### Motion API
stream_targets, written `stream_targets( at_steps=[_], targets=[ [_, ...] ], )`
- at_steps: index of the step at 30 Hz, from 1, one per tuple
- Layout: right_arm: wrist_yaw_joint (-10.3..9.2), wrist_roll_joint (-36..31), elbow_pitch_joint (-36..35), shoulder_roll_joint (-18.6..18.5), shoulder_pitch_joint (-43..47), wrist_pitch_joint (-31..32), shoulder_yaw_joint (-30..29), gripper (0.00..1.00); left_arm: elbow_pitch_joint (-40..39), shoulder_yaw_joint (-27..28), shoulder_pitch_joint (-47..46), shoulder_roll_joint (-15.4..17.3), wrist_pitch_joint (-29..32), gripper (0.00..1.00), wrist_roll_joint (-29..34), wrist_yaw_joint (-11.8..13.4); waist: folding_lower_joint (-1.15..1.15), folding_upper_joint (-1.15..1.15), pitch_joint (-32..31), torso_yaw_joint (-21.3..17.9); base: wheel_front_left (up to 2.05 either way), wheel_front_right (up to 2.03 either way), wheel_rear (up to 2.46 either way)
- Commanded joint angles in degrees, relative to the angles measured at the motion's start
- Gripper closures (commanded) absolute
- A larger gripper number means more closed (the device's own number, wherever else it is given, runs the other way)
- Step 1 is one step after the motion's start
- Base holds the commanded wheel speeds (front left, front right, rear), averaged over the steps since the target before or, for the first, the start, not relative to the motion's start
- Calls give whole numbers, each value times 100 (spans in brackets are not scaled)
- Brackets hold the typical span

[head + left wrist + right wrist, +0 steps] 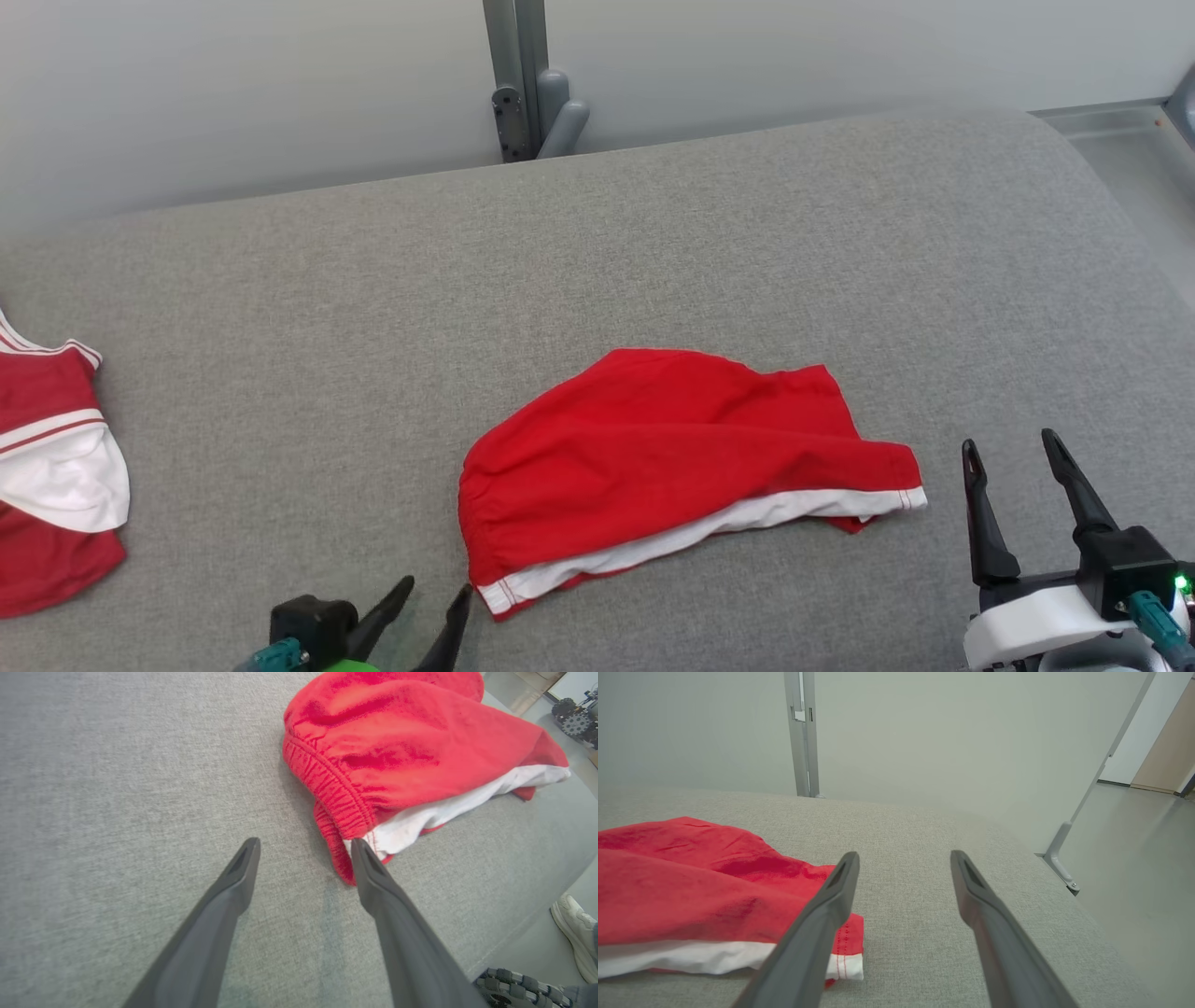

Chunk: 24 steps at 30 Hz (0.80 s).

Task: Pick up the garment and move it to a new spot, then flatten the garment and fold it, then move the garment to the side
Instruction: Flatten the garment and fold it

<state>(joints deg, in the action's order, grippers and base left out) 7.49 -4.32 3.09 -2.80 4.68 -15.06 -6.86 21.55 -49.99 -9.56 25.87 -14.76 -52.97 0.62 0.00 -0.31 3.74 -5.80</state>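
Red garment (672,457) lay at the centre of the grey padded table (653,243), long axis roughly 8 to 2 o'clock in the head view. Left gripper (436,586), jaws apart, stood at the garment's 8 o'clock corner, one fingertip (363,856) just beside the waistband (327,788): the nearer arm. Right gripper (1009,441), jaws apart, stood clear beyond the 3 o'clock hem (906,500).

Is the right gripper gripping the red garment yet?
No, the right gripper is open and empty over the grey surface, beside the end of the red garment.
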Motion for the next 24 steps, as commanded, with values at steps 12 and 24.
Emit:
stream_targets(
  at_steps=[12,24],
  targets=[
    [0,-195,-374,-30,318,-18,-266,0,-1334,2485,1421,-753,-39,0,2256,675,0,31,-321,363,0,0,0],
    [0,-132,-166,-21,355,-18,-233,0,-1296,4425,2020,-1763,-39,0,3709,-360,0,31,-379,563,0,0,0]
  ],
)
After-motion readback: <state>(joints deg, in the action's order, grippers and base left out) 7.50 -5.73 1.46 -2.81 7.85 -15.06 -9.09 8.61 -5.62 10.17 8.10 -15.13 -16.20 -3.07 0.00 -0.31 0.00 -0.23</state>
